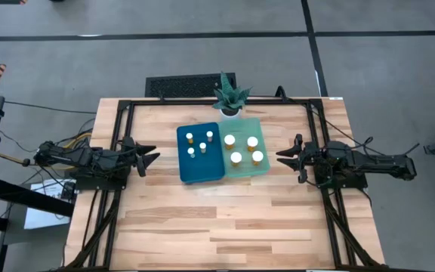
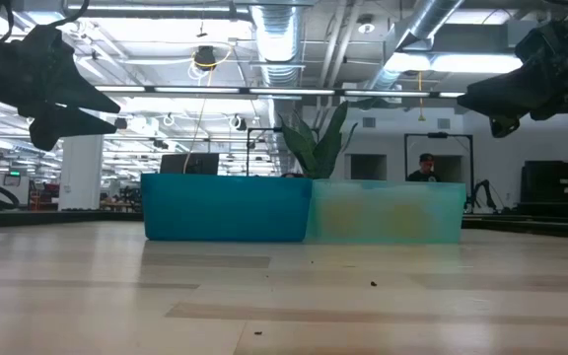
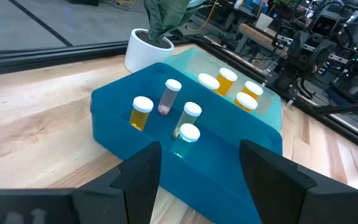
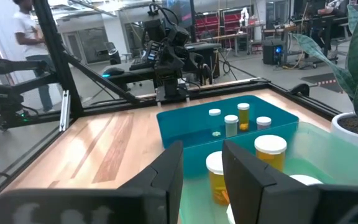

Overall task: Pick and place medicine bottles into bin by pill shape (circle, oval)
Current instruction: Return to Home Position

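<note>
Table (image 1: 165,227): wood, one of my arms at each side, well clear of the bins.
Blue bin (image 1: 202,172) and green bin (image 1: 245,169): touching, table centre.
Left gripper (image 1: 148,157): fingers apart, empty.
Right gripper (image 1: 285,156): fingers apart, empty.
Wide bottles (image 1: 236,158): four, amber, white caps, in green bin.
Narrow bottles (image 1: 202,146): four, white caps, in blue bin.

1 potted plant (image 1: 231,97) (white pot) stands at the table's (image 1: 202,227) far edge; 1 person (image 2: 424,168) beyond.
</note>
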### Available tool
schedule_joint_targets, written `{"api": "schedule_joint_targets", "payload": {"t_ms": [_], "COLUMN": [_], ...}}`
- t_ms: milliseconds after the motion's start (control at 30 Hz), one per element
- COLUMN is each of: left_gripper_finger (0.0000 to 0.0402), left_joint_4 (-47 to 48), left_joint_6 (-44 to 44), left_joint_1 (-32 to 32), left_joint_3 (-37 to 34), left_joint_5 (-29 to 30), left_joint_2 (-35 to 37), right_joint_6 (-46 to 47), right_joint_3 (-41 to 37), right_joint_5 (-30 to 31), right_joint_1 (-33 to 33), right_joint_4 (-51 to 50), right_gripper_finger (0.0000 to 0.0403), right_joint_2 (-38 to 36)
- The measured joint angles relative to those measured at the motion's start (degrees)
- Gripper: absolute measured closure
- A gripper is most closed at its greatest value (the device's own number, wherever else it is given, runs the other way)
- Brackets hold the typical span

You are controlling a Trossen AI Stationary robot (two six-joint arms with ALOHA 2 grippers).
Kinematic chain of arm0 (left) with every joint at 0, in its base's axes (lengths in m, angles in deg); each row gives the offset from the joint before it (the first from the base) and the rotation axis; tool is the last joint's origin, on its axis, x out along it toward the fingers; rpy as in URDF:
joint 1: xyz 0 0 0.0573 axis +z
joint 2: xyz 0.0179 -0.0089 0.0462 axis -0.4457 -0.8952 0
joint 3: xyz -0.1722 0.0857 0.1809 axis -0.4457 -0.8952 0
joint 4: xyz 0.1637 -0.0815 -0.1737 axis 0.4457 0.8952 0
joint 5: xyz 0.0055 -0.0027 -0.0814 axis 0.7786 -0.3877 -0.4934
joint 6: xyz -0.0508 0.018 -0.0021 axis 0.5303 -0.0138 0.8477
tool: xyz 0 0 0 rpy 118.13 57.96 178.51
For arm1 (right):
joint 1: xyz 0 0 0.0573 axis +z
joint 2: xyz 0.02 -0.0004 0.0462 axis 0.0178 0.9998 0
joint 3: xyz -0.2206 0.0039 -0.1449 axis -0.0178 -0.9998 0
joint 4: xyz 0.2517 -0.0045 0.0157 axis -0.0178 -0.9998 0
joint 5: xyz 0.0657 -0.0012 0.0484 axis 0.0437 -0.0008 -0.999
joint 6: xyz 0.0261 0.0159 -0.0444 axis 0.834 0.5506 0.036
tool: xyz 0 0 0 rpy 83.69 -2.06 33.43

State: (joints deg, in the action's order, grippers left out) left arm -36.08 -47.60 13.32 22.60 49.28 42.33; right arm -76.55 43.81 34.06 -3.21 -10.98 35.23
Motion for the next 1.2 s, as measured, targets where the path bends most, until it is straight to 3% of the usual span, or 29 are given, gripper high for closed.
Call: {"api": "schedule_joint_targets", "payload": {"t_ms": [167, 400, 533, 633, 833, 1200], "left_gripper_finger": [0.0191, 0.0191, 0.0191, 0.0191, 0.0191, 0.0192], "left_joint_4": [-0.05, -3.04, -3.26, -9.91, -30.12, -27.84], "left_joint_6": [-3.94, -36.32, -45.86, -46.1, -53.61, -44.18], "left_joint_1": [0.0, 0.0, 0.0, 0.02, 0.06, 0.87], "left_joint_3": [-0.02, -0.37, -0.75, -2.8, -7.95, -8.04], "left_joint_5": [0.09, -9.02, -14.32, -16.81, -37.62, -35.58], "left_joint_2": [0.0, 0.11, 0.68, 0.69, 0.58, 0.08], "right_joint_6": [0.0, 0.0, 0.02, 0.02, 0.02, 0.02], "right_joint_3": [-0.02, -0.02, -0.02, -0.04, -0.07, -0.07], "right_joint_5": [0.0, 0.0, 0.0, -0.01, -0.02, -0.02], "right_joint_1": [0.0, 0.0, 0.0, 0.0, 0.01, 0.01], "right_joint_4": [0.0, 0.02, 0.03, 0.07, 0.09, 0.09], "right_gripper_finger": [0.028, 0.028, 0.028, 0.0279, 0.028, 0.028], "right_joint_2": [0.0, 0.0, 0.0, 0.0, 0.0, 0.0]}}
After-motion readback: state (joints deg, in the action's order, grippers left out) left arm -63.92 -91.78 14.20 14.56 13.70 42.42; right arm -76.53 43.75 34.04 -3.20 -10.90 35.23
